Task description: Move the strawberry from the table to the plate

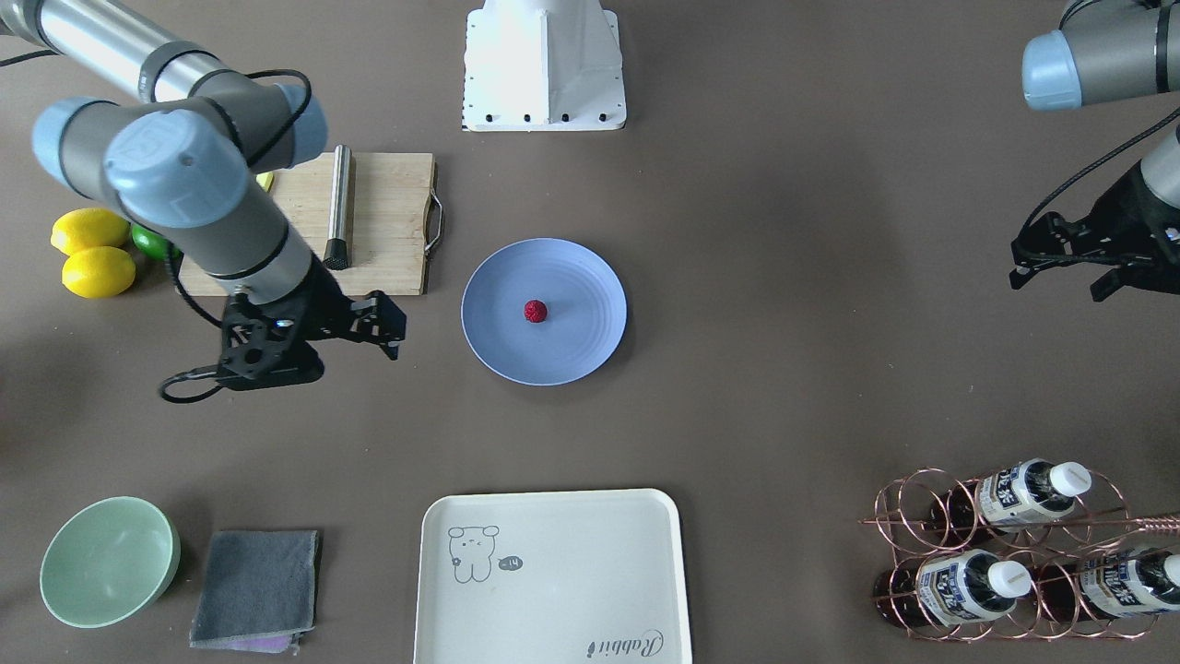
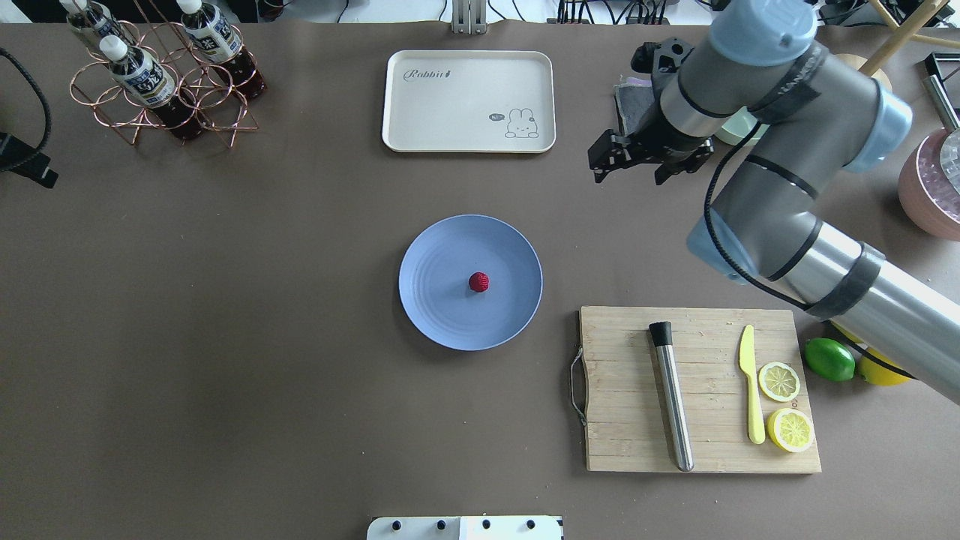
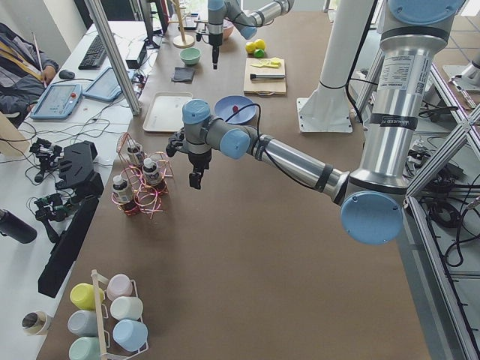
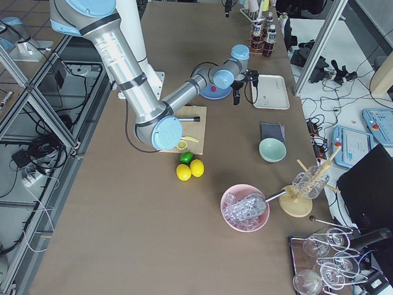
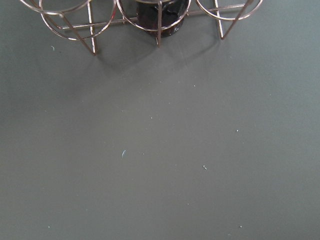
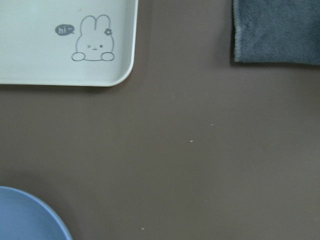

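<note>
Right pincer (image 1: pixel 396 332) hangs spread near the plate (image 1: pixel 590 341), strawberry (image 1: pixel 536 311) resting at its centre.

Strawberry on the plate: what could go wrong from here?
1. The strawberry is round and loose on the shallow plate; a bump might roll it off.
2. The right gripper hangs open near the plate; a low sweep could clip its rim.
3. The left gripper hangs near the bottle rack and might snag it.
</note>
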You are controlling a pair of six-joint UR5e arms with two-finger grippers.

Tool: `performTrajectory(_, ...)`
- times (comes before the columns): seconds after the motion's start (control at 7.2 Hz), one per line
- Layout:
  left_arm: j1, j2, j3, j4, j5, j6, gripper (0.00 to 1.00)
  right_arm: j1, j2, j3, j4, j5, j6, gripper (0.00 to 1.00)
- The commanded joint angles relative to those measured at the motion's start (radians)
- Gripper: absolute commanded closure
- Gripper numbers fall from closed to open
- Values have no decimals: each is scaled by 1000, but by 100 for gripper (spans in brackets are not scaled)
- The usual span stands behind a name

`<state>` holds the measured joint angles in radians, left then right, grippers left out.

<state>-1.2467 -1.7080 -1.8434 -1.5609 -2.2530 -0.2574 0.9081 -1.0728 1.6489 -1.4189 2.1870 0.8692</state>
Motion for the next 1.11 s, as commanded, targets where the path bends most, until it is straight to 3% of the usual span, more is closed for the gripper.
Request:
performTrajectory(0.0, -136, 2, 16, 141, -14, 284, 3, 203, -186, 48, -40, 101, -360, 0)
performTrajectory(0.14, -173, 49, 23, 144, -69, 346, 3, 321, -249, 52, -101, 140, -559, 0)
performTrajectory(0.56, -267, 108, 58, 140, -79, 466, 3, 601, -360, 52, -295, 165, -1041, 0)
performTrajectory(0.97, -272, 114, 62, 139, -77, 463, 3, 722, -441, 54, -319, 165, -1176, 0)
